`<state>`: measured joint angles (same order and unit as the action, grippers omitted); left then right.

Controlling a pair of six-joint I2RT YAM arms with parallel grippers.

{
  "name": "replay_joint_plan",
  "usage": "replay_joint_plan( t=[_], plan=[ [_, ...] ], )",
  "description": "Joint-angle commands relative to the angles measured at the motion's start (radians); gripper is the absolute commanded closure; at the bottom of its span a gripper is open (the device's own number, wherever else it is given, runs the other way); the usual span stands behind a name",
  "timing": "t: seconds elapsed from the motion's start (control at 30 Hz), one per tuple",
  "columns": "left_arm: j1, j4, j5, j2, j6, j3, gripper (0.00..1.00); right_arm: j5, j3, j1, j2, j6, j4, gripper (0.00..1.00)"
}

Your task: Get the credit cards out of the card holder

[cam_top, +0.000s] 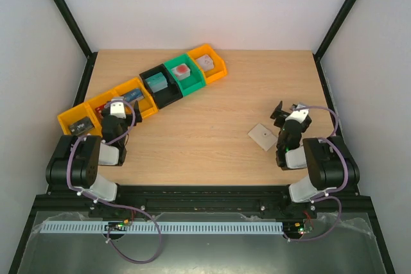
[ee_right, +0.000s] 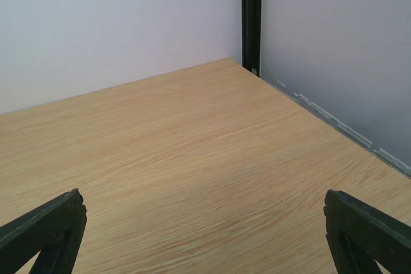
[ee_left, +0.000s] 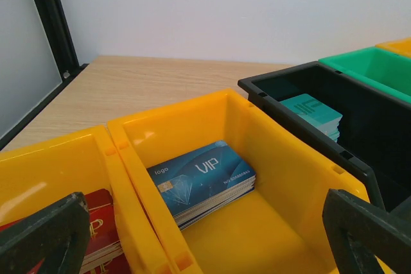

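Observation:
The card holder [cam_top: 263, 137] lies shut and flat on the wooden table, beige with a tiny dot, just left of my right arm. It shows in neither wrist view. The credit cards are in the bins. My right gripper [cam_top: 287, 108] is open and empty, up and to the right of the holder and apart from it. In its wrist view, the right gripper [ee_right: 205, 229] hangs over bare wood. My left gripper [cam_top: 118, 103] is open and empty at the left, over the yellow bins. In its wrist view, the left gripper [ee_left: 205, 229] straddles a yellow bin [ee_left: 282, 178].
A row of bins runs diagonally from the far left to the back middle: yellow bins [cam_top: 138, 96], a black bin [cam_top: 160, 86], a green bin [cam_top: 184, 75] and an orange bin [cam_top: 208, 63]. They hold stacks of cards: blue VIP cards [ee_left: 202, 174], red cards [ee_left: 99, 226], teal cards [ee_left: 313, 112].

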<state>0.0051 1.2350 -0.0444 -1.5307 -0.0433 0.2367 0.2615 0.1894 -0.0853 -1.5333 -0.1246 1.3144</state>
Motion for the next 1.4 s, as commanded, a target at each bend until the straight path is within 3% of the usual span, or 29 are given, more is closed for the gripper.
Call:
replay_joint_plan(
  t=[0.0, 0.1, 0.27, 0.37, 0.5, 0.63, 0.73, 0.9, 1.2, 1.37],
  plan=[
    [0.001, 0.024, 0.0, -0.004, 0.0, 0.014, 0.01, 0.07, 0.107, 0.009, 0.099, -0.042, -0.235, 0.01],
    [0.001, 0.025, 0.0, -0.005, 0.001, 0.015, 0.01, 0.007, 0.295, 0.009, 0.215, -0.02, -0.58, 0.01],
    [-0.001, 0.009, -0.013, 0.04, -0.003, 0.018, 0.01, -0.284, 0.653, 0.009, 0.206, 0.038, -1.076, 0.01],
    [0.001, -0.304, -0.008, 0.214, 0.0, 0.093, 0.01, -0.476, 0.823, 0.009, 0.158, 0.055, -1.318, 0.01],
    [0.001, -0.794, 0.041, 0.432, 0.026, 0.304, 0.01, -0.502, 0.998, 0.009, 0.05, 0.029, -1.647, 0.01],
    [0.001, -1.14, 0.241, 0.55, -0.037, 0.509, 0.01, -0.513, 1.061, 0.009, -0.073, -0.05, -1.881, 0.02],
    [-0.001, -1.254, 0.439, 0.597, -0.124, 0.565, 0.01, -0.577, 1.074, 0.007, -0.18, -0.094, -2.055, 0.11],
    [-0.008, -1.243, 0.6, 0.658, -0.262, 0.515, 0.01, -0.567, 0.966, -0.011, -0.2, -0.126, -2.083, 0.16],
    [-0.032, -1.24, 0.598, 0.695, -0.236, 0.473, 0.01, -0.506, 0.924, -0.041, -0.279, -0.071, -2.162, 0.16],
    [-0.035, -1.229, 0.592, 0.692, -0.237, 0.467, 0.01, -0.542, 0.925, -0.089, -0.345, -0.06, -2.167, 0.31]
  ],
)
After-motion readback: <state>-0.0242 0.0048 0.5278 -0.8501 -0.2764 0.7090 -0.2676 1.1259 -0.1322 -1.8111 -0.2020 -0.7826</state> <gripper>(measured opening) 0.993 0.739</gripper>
